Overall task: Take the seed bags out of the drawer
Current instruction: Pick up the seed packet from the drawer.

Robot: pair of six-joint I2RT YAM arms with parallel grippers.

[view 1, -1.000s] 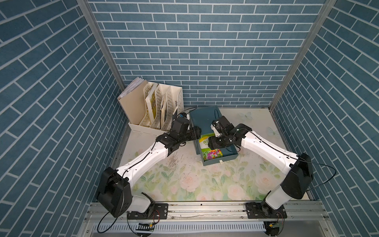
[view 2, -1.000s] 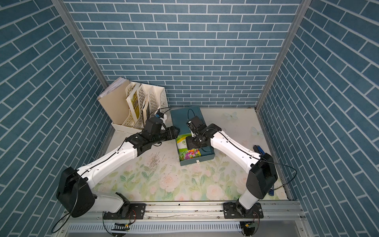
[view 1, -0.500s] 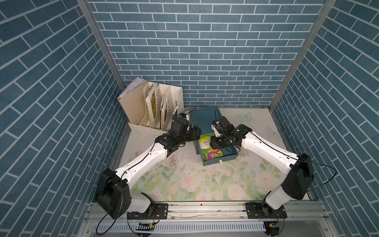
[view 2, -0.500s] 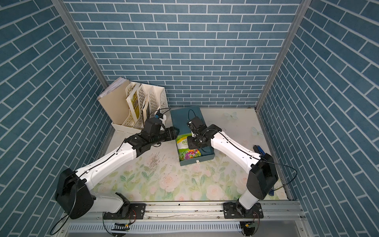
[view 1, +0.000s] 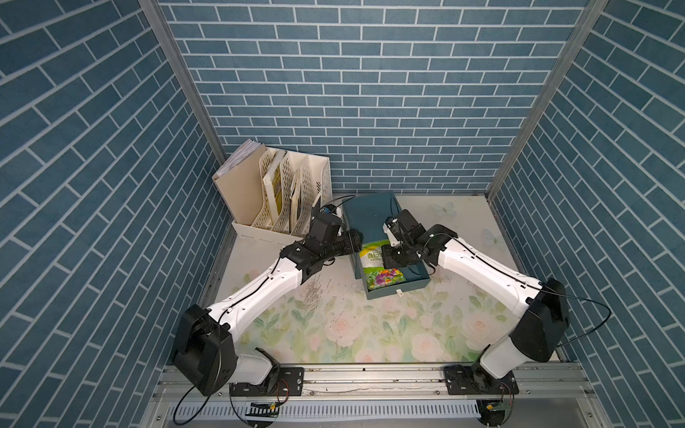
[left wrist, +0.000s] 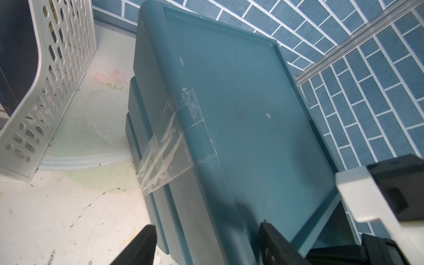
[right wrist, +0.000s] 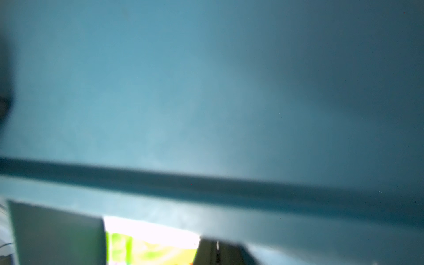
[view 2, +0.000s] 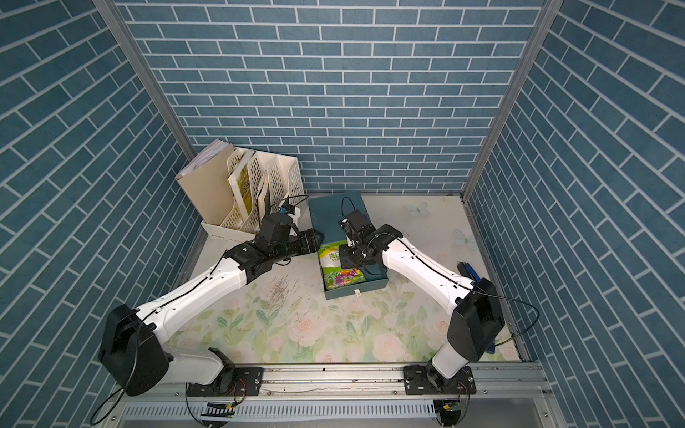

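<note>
A green-white seed bag [view 1: 381, 276] [view 2: 341, 276] with mixed flowers lies in the pulled-out teal drawer [view 1: 415, 281] [view 2: 374, 285]. My right gripper [view 1: 393, 259] [view 2: 350, 259] reaches down into the drawer over the bag's upper half. In the blurred right wrist view the right gripper [right wrist: 151, 243] has the bag's bright edge [right wrist: 128, 247] between its fingers. My left gripper [view 1: 354, 241] [left wrist: 206, 229] is open astride the left top edge of the teal cabinet [left wrist: 252, 103] [view 1: 367, 211]. One of its fingers [left wrist: 273, 241] lies on the top.
A cream file rack [view 1: 293, 200] with yellowish books stands at the back left, close to my left arm. Clear tape [left wrist: 169, 146] crosses the cabinet's edge. Dark crumbs [view 1: 315, 292] lie scattered on the floral mat. A blue object [view 2: 469, 270] lies by the right wall.
My right gripper's jaws have closed on the bag in the drawer. Both arms have hardly shifted, and the left gripper stays as it was on the cabinet.
</note>
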